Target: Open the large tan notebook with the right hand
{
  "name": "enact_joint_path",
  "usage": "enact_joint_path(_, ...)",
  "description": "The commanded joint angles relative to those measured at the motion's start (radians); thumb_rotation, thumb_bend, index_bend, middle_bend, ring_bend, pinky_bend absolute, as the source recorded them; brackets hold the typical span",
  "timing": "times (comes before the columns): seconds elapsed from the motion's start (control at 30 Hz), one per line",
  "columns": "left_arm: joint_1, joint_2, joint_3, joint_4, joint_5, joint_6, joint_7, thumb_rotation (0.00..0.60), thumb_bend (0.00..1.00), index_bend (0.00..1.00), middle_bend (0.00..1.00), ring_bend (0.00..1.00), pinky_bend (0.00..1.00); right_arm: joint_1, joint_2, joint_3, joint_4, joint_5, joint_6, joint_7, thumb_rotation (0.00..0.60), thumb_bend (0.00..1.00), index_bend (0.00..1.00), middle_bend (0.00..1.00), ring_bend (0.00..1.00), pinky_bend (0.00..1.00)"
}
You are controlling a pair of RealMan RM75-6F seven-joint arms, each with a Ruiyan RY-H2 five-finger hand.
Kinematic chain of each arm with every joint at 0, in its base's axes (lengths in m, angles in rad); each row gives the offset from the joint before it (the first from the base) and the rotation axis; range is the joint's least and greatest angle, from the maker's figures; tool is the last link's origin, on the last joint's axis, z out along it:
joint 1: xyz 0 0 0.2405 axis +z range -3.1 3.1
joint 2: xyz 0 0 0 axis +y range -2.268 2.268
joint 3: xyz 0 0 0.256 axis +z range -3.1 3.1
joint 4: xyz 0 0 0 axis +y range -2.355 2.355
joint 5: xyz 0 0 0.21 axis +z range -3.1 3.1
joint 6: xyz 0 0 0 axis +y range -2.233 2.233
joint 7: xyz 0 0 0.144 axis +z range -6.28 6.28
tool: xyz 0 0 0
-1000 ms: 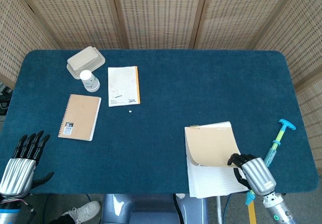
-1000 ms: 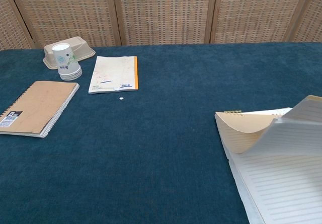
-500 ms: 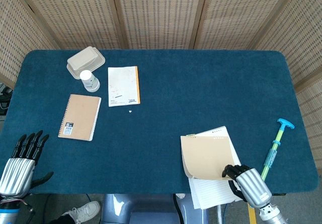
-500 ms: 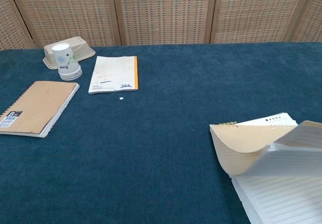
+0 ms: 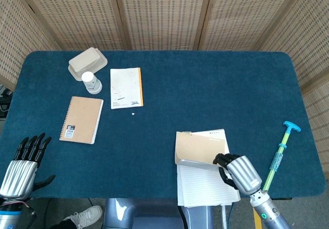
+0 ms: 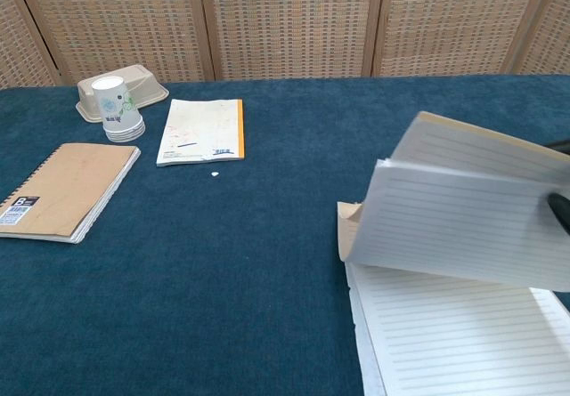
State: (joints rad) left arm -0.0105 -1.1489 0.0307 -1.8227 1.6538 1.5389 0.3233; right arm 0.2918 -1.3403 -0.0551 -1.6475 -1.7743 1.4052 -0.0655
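Note:
The large tan notebook [image 5: 199,147] lies at the table's front edge, right of centre, its lined pages [image 5: 203,185] hanging over the edge. My right hand [image 5: 237,170] grips the tan cover and some pages by their right edge and holds them folded up and back. In the chest view the lifted lined leaves [image 6: 463,214] arch over the flat lined page [image 6: 445,334], with only dark fingertips [image 6: 561,211] showing at the right border. My left hand [image 5: 23,164] hangs off the front left corner, fingers spread and holding nothing.
A small tan spiral notebook [image 5: 81,119], a white pad with an orange edge [image 5: 126,87], stacked paper cups [image 5: 91,82] and a beige lidded box [image 5: 87,63] sit at the back left. A teal and green plunger tool [image 5: 280,154] lies by the right edge.
My right hand has moved left along the front edge with the cover and pages, lifting them higher and folding them over. The whole notebook has shifted left. The left hand is still.

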Motion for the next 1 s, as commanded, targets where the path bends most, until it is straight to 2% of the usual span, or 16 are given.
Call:
enact_joint_path(0.03, -0.001, 0.001, -0.003, 0.002, -0.003, 0.001, -0.005, 0.6, 0.1, 0.0, 0.0, 0.0, 0.0, 0.055, -0.004, 0.062, -0.028, 0.055, -0.07, -0.048, 0.6, 0.84, 0.64, 0.53, 0.55, 0.74)
enact_joint_path(0.43, -0.013, -0.006, -0.016, 0.017, -0.043, -0.024, -0.012, 0.6, 0.1, 0.0, 0.0, 0.0, 0.0, 0.193, -0.003, 0.224, -0.002, 0.237, -0.251, -0.126, 0.6, 0.84, 0.64, 0.53, 0.55, 0.74)
enact_joint_path(0.8, -0.02, -0.004, -0.026, 0.015, -0.07, -0.031, -0.014, 0.6, 0.1, 0.0, 0.0, 0.0, 0.0, 0.319, -0.009, 0.331, 0.059, 0.397, -0.389, -0.212, 0.6, 0.83, 0.64, 0.53, 0.55, 0.74)
enact_joint_path(1.0, -0.018, -0.002, -0.027, 0.013, -0.068, -0.023, -0.016, 0.6, 0.1, 0.0, 0.0, 0.0, 0.0, 0.383, -0.034, 0.378, 0.142, 0.503, -0.444, -0.266, 0.6, 0.83, 0.64, 0.52, 0.55, 0.74)
